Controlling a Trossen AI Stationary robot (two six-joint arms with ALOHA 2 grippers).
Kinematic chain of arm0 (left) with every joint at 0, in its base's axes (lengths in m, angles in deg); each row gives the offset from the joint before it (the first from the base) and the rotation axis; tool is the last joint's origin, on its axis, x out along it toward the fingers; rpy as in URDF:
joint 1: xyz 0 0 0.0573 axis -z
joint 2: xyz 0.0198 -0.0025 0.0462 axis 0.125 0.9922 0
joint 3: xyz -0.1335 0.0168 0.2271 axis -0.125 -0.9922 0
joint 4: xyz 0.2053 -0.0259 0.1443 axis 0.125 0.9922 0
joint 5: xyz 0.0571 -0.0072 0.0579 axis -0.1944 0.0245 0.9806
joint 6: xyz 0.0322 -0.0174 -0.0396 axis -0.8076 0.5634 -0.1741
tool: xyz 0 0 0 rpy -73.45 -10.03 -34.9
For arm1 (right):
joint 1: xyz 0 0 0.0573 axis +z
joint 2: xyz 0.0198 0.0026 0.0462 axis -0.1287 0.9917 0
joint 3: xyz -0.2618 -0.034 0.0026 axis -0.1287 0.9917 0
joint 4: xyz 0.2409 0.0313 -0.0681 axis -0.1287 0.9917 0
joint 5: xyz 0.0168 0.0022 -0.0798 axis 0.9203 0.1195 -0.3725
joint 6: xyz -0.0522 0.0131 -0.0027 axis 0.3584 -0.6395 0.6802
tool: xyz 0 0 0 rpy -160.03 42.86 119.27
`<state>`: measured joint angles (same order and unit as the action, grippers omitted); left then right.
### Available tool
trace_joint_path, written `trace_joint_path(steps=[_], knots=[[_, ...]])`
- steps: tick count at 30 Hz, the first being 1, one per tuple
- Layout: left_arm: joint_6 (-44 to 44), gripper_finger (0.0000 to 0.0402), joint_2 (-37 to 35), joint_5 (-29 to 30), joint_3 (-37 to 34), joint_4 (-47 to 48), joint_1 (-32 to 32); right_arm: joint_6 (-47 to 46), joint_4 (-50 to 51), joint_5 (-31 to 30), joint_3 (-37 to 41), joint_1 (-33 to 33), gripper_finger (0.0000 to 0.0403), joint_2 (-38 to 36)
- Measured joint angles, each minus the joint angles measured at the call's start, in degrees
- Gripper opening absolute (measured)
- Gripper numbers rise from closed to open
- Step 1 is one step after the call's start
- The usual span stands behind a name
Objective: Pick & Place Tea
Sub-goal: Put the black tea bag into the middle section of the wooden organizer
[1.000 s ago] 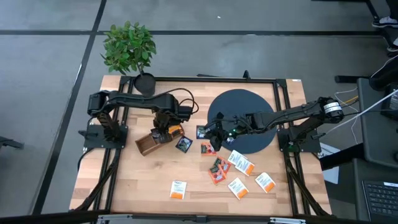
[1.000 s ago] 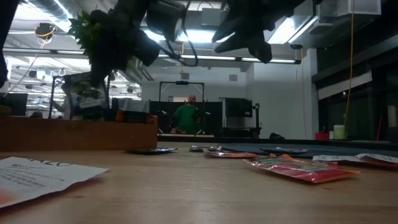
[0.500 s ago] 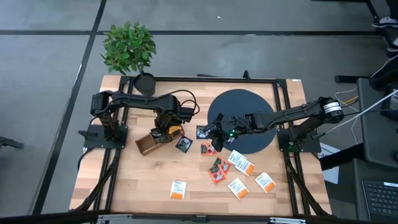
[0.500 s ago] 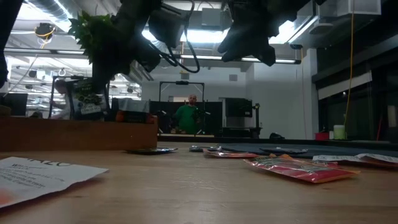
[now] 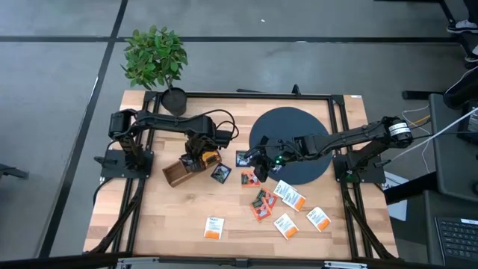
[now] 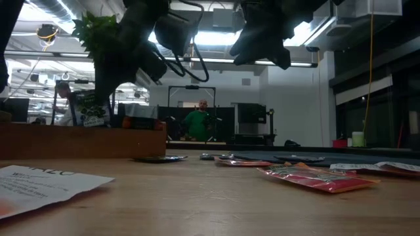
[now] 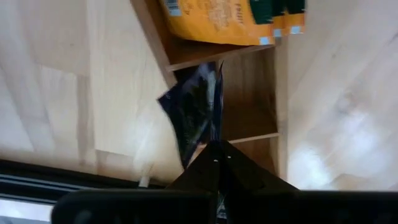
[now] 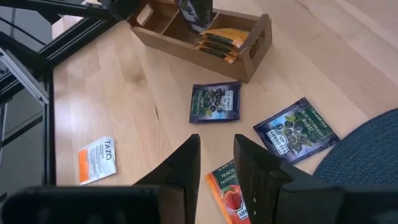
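Sachet (image 7: 194, 115) pinched over box (image 7: 249, 93), seen in both wrist views.

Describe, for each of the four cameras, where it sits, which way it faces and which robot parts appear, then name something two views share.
High view: above the table, looking straight down; both arms show, left gripper over the box.
Low view: at tabletop height, looking level into the room; both arms hang in from above.
Left wrist view: on the left arm, facing down into the box; its fingers pinch a dark sachet.
Right wrist view: on the right arm, its open right gripper over loose sachets.
Shared: both wrist views show the box.
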<state>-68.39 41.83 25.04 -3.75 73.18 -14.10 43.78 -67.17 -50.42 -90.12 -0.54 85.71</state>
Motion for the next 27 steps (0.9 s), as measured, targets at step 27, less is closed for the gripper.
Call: trace_joint_path(steps=[27], knots=[[-5.1, 0.0015, 3.7, 1.1, -0.1, -0.6, -1.4, -0.3, 0.0, -1.0, 0.0, 0.0, 0.0099, 0.0]])
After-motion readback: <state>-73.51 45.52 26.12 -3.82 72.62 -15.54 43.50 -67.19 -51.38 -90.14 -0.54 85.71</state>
